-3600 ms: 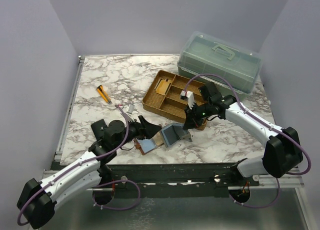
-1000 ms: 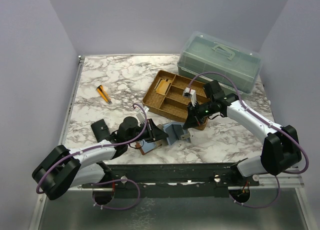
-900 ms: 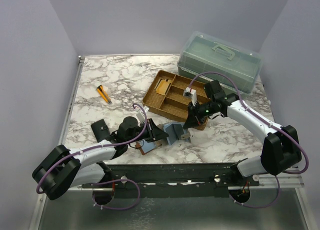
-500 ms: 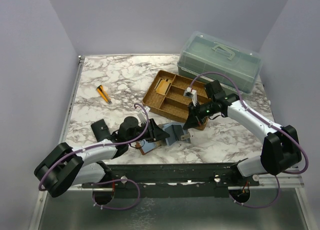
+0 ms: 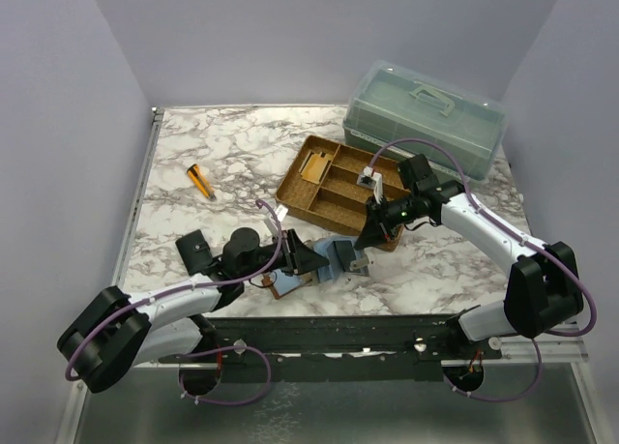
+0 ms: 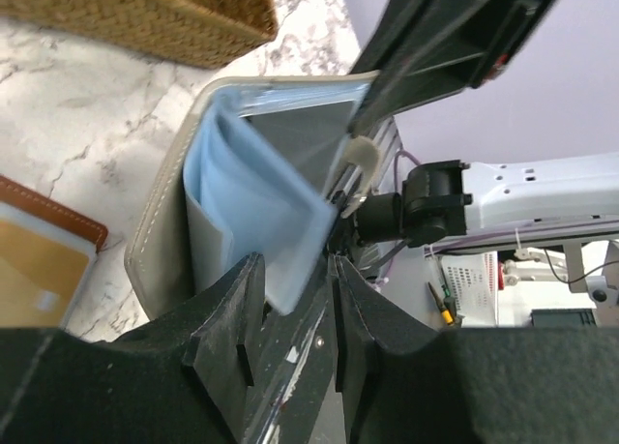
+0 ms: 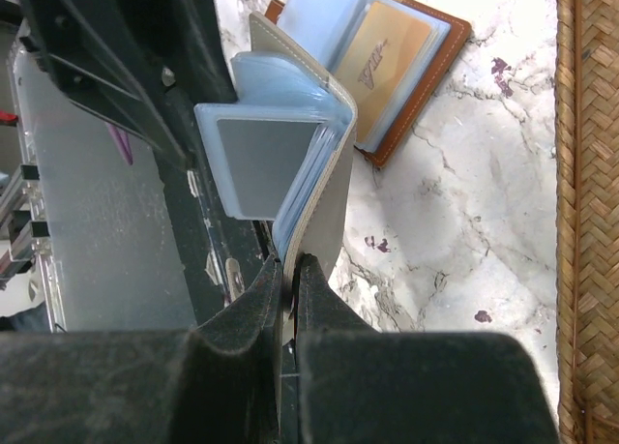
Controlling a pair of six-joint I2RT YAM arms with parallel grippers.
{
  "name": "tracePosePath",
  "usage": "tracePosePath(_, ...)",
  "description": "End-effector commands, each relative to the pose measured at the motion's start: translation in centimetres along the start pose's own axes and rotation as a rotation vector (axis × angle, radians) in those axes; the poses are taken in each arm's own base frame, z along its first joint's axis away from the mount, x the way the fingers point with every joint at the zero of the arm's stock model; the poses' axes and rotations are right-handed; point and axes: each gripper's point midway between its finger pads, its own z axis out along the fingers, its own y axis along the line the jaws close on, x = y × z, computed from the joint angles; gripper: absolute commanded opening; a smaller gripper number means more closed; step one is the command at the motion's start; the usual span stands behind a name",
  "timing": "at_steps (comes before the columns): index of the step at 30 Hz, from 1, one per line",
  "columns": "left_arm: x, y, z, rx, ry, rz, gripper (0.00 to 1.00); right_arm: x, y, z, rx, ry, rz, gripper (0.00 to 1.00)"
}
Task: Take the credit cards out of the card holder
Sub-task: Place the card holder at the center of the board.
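My right end effector (image 7: 288, 273) pinches the blue-grey folder (image 7: 329, 173), my left end effector (image 6: 297, 275) is open by its blue page (image 6: 251, 202), and the card holder (image 7: 422, 91) still has its card (image 7: 382, 62).

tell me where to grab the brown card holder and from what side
Likely the bare leather rim of the card holder, on the side away from the blue-grey folder, coming down from above. It lies open and flat, so only that thin edge offers a pinch; the folder crowds its other end.
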Motion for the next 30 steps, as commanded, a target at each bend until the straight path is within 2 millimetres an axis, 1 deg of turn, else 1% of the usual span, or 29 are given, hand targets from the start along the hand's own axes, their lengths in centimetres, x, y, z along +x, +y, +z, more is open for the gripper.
tracePosePath(1,0.4,-0.1,0.7,0.023,0.041,-0.005,0.38,-0.4,1.0,-0.1,-0.065,-0.028,0.005,0.00)
tracePosePath(6,0.1,-1.0,1.2,0.069,0.046,0.004,0.40,-0.3,0.8,0.0,-0.063,-0.026,0.011,0.00)
tracePosePath(9,0.1,-1.4,1.3,0.087,0.054,0.002,0.44,-0.2,0.6,0.1,-0.059,-0.025,0.017,0.00)
tracePosePath(12,0.1,-1.6,1.4,0.097,0.057,-0.005,0.44,-0.3,0.4,0.1,-0.055,-0.025,0.021,0.00)
tracePosePath(14,0.0,-1.9,1.3,0.106,0.054,-0.007,0.43,-0.2,0.3,0.2,-0.054,-0.023,0.026,0.00)
tracePosePath(17,-0.4,-1.9,1.3,0.102,0.032,-0.010,0.39,-0.2,0.3,0.2,-0.054,-0.022,0.029,0.00)
tracePosePath(19,-0.5,-1.2,1.4,0.062,0.017,-0.027,0.36,-0.2,0.3,0.2,-0.057,-0.023,0.030,0.00)
tracePosePath(20,-0.5,-0.5,1.5,0.024,0.017,-0.038,0.32,-0.2,0.3,0.2,-0.057,-0.023,0.031,0.00)
tracePosePath(22,-0.5,1.0,1.9,-0.053,0.023,-0.065,0.30,-0.2,0.3,0.2,-0.058,-0.022,0.031,0.00)
tracePosePath(26,-0.5,2.6,2.1,-0.139,0.014,-0.097,0.31,-0.1,0.3,0.2,-0.056,-0.022,0.032,0.00)
tracePosePath(30,-0.9,3.7,1.8,-0.214,-0.007,-0.104,0.37,-0.1,0.2,0.3,-0.053,-0.021,0.034,0.00)
